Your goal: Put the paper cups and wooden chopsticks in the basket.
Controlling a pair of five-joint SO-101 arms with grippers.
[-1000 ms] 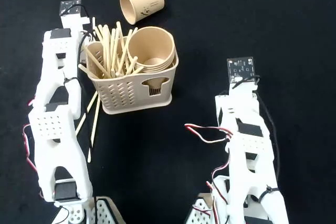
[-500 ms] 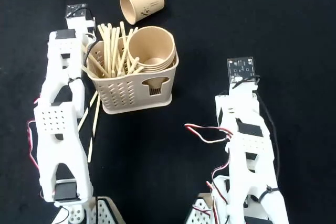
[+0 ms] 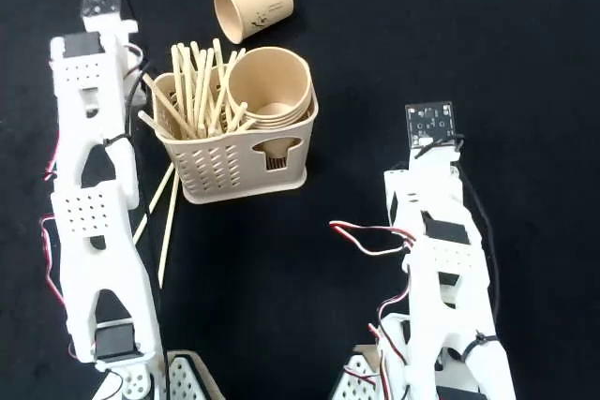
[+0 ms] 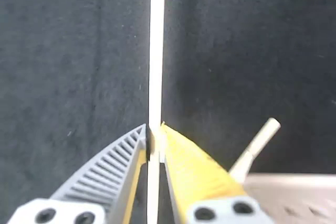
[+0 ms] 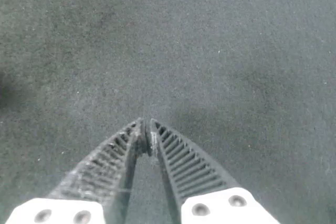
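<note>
My left gripper is shut on a pale wooden chopstick that runs straight out past the fingertips over the black cloth. The left arm stands along the left side of the beige basket. The basket holds several chopsticks standing upright and stacked paper cups. One paper cup lies on its side behind the basket. Two chopsticks lie on the cloth between the basket and the left arm. My right gripper is shut on nothing above bare cloth.
The right arm stands to the right of the basket, apart from it. A corner of the basket and a chopstick tip lie close beside my left gripper. Black cloth covers the table.
The left arm has swung to the left and farther back, away from the basket's side. The right arm has not moved.
</note>
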